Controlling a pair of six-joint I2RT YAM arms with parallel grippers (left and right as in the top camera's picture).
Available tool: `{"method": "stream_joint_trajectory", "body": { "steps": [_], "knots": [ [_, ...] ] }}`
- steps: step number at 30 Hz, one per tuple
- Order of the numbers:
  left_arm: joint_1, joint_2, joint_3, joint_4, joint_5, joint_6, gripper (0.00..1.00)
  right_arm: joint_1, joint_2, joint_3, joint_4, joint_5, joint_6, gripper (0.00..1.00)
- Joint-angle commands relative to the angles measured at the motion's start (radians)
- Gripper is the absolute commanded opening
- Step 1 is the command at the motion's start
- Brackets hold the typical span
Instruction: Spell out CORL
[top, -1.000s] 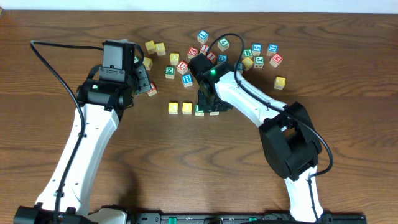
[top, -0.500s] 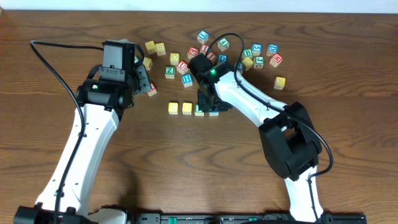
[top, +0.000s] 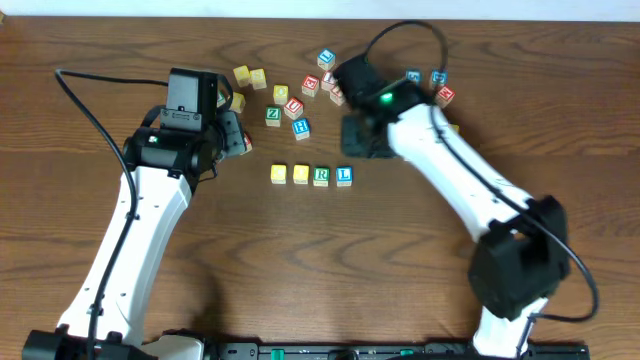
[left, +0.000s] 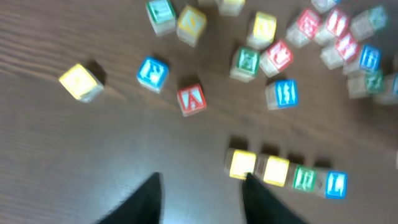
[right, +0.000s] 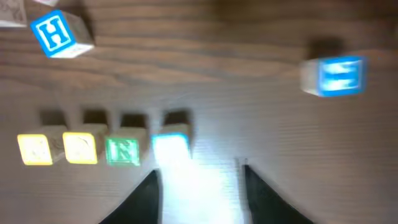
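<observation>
Four letter blocks stand in a row on the table: a yellow block, a second yellow block, a green R block and a blue L block. The row also shows in the left wrist view and in the right wrist view. My right gripper is open and empty, lifted up and to the right of the L block. My left gripper is open and empty, up and to the left of the row.
Several loose letter blocks lie at the back of the table, among them a blue H block, a green Z block and a red A block. A blue block lies apart to the right.
My right gripper has let go of the L block at the row's right end and pulled back up and to the right. The left arm has hardly moved.
</observation>
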Motion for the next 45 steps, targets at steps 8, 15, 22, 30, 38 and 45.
{"method": "stream_joint_trajectory", "body": {
  "steps": [8,15,22,30,38,45],
  "knots": [
    [0.002,0.24,0.014,-0.051,0.207,0.135,0.07,-0.042,0.084,-0.043,-0.049,-0.063,-0.058,0.01],
    [0.019,0.321,0.014,-0.056,0.223,0.201,0.08,-0.07,0.088,-0.199,0.126,-0.171,-0.112,0.01],
    [0.068,0.335,0.006,-0.042,0.314,0.274,0.07,-0.086,0.089,-0.34,0.36,-0.274,-0.09,0.01],
    [0.068,0.388,0.0,0.0,0.336,0.297,0.07,-0.086,0.089,-0.379,0.402,-0.275,-0.05,0.01],
    [0.068,0.463,0.0,0.046,0.383,0.311,0.07,-0.086,0.089,-0.379,0.402,-0.309,-0.051,0.01],
    [0.067,0.5,0.0,0.056,0.414,0.314,0.07,-0.086,0.097,-0.379,0.404,-0.313,-0.051,0.01]
  ]
}}
